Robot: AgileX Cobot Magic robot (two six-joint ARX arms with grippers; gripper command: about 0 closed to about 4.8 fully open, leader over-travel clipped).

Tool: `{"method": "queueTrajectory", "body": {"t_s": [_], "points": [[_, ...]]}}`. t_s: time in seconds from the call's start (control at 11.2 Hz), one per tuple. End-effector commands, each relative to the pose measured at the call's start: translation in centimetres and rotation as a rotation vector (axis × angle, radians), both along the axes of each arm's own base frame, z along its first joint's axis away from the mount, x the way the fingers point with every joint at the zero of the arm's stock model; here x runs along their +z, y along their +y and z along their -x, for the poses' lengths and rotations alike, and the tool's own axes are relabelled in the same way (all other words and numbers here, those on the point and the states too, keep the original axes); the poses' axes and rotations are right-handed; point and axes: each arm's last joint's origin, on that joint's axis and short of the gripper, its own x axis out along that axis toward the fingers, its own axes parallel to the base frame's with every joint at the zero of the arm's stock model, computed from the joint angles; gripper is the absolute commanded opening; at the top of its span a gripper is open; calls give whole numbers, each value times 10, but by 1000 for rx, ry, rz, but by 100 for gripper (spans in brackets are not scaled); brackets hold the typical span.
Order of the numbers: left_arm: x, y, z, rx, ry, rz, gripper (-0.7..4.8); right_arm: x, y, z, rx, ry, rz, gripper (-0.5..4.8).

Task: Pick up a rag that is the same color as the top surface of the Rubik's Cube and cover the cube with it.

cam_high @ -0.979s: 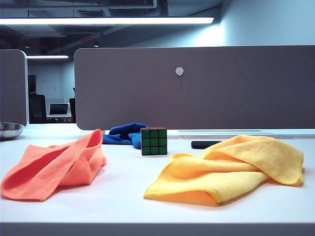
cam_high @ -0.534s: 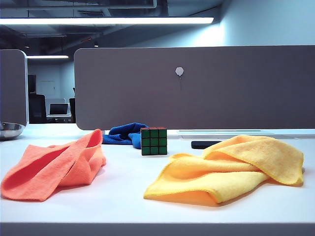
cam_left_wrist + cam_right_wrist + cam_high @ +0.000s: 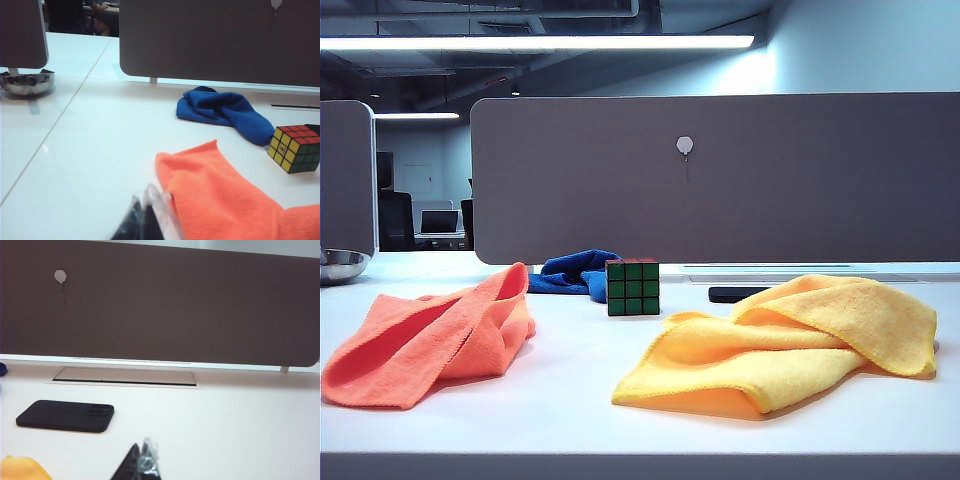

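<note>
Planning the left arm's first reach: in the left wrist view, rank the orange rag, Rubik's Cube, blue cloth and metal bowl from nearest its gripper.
From the shut left gripper:
1. Orange rag, right beside it.
2. Rubik's Cube and blue cloth, beyond the rag; too close to call.
3. Metal bowl, far corner by the divider.

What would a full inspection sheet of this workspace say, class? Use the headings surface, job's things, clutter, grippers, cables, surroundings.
Surface: white table, no spills seen.
Job's things: orange rag crumpled at the left; cube upright behind it, uncovered, red top, green front.
Clutter: yellow cloth at the right; blue cloth beside the cube; black phone; metal bowl.
Grippers: left gripper shut, just short of the rag; right gripper looks shut, over bare table.
Cables: nothing seen.
Surroundings: brown partition, office behind.
</note>
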Motion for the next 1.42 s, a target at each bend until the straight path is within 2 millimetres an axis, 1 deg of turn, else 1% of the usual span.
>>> {"method": "queueTrajectory", "body": {"t_s": [0.09,0.18,0.27,0.36,0.44,0.53,0.62,0.8,0.98,1.07,1.16,1.25,1.33,1.42], "points": [[12,-3,3,-88,-38,-4,-5,6,0,1,5,-66,-22,-1],[18,-3,4,-94,-42,-5,-5,8,0,2,6,-85,-21,-1],[30,-3,9,-93,-33,-30,-5,13,0,3,6,-102,-20,-1],[34,-3,11,-93,-25,-42,-5,15,0,4,6,-104,-20,-1],[42,-3,15,-90,-6,-53,-5,21,0,5,7,-105,-20,-1],[58,-3,25,-92,36,-52,-5,43,2,13,56,-64,12,-1],[67,-3,29,-97,52,-51,-5,56,4,20,119,-42,35,-1],[75,-4,33,-130,49,-50,-5,69,5,28,153,-28,40,-1],[95,-6,35,-197,36,-50,-5,90,6,39,167,-15,42,-1],[108,-6,34,-220,37,-52,-5,104,7,42,209,0,71,-1],[127,-7,30,-252,32,-85,-5,125,9,42,270,63,70,-1],[134,-7,27,-254,38,-84,-5,137,10,38,315,106,68,-1],[140,-8,19,-297,71,-72,-5,156,13,27,419,205,55,-1],[139,-9,17,-318,82,-67,-5,160,13,24,444,223,52,-1]]}}
